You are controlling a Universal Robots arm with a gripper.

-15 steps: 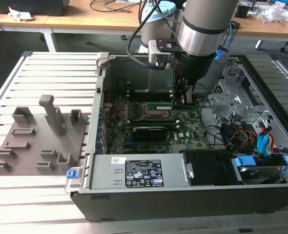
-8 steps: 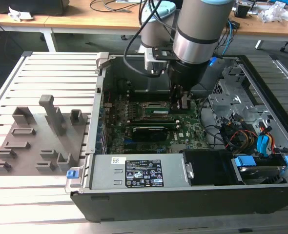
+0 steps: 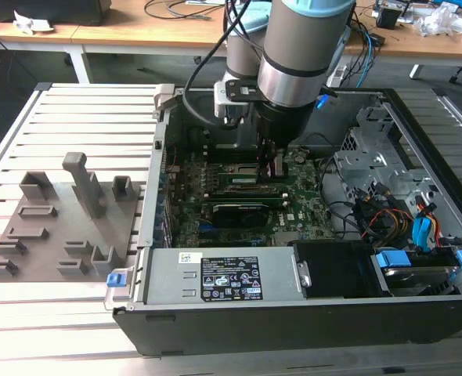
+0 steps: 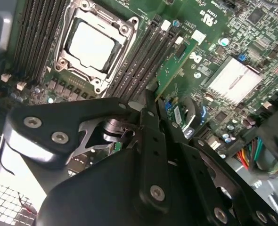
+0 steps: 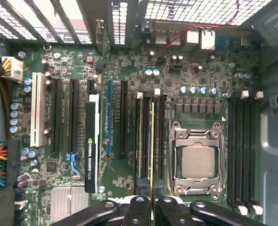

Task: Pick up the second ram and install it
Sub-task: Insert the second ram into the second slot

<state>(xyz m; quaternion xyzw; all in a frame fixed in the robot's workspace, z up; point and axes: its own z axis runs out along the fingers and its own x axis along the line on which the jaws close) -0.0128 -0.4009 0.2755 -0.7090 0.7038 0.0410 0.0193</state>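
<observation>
The black two-fingered gripper (image 4: 159,106) on the grey robot arm (image 3: 297,55) is inside the open black computer case (image 3: 294,321), low over the large green motherboard (image 5: 129,66). Its fingers are closed narrowly on the second ram (image 4: 174,66), a long, flat green circuit-board stick with small dark chips. In the first wrist view the stick (image 5: 152,141) appears edge-on as a thin yellow-green line running along the bank of black memory slots (image 5: 146,136) just beside the silver, square CPU socket (image 5: 195,160). Whether it is seated or only resting in the slot mouth cannot be determined.

Risks at this stage, as judgement:
- Lateral offset. The slots lie close together; a small misalignment could place the stick on a slot wall or in the neighbouring slot.
- Tilt. If the stick is not square to the slot, one end may enter first and bind, loading the board.
- Notch mismatch. Downward force with the key misaligned could damage contacts.
- Latches. The white end clips (image 5: 140,95) may obstruct entry if not open; their position cannot be confirmed.

The grey plastic fixture plate (image 3: 59,227) with upright blocks lies outside the case, on the slatted table (image 3: 59,117).
</observation>
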